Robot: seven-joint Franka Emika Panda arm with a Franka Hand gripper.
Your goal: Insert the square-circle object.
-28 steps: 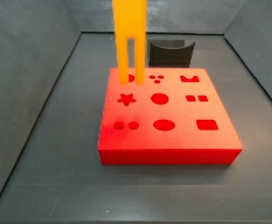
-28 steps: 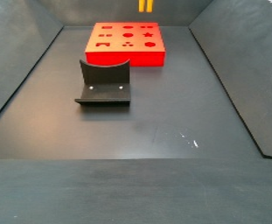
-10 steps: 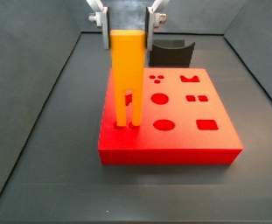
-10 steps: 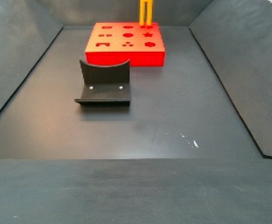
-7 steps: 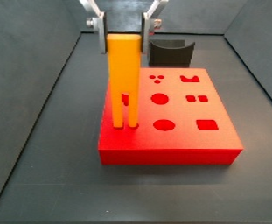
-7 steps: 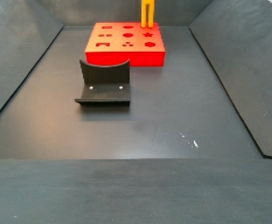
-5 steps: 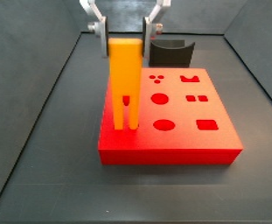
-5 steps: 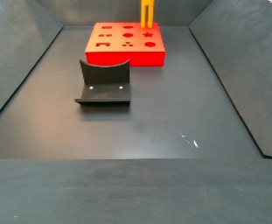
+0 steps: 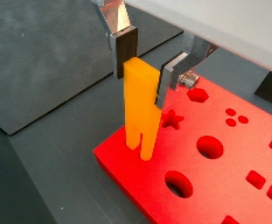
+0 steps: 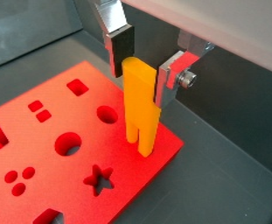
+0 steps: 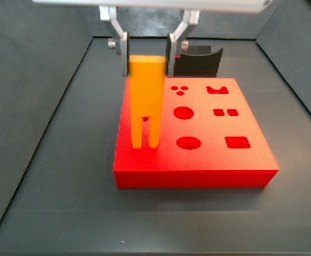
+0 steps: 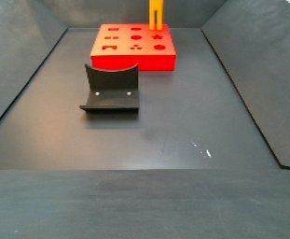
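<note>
Above the red block (image 11: 194, 130), jaws (image 9: 148, 54) grip the upright square-circle object (image 11: 146, 100).

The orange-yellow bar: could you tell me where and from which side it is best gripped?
Grip the orange-yellow bar at its solid upper end, from straight above. It stands upright, prongs down at the red block, so only the top is free. The end effector already brackets its narrow side edges there.

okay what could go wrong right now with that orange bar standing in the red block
The tool looks closed, its fingers gripping the top of the square-circle object, which stands with its prongs down at the red block. If it is not fully seated, it may tip when released. Lifting away could also brush and jolt it.
</note>
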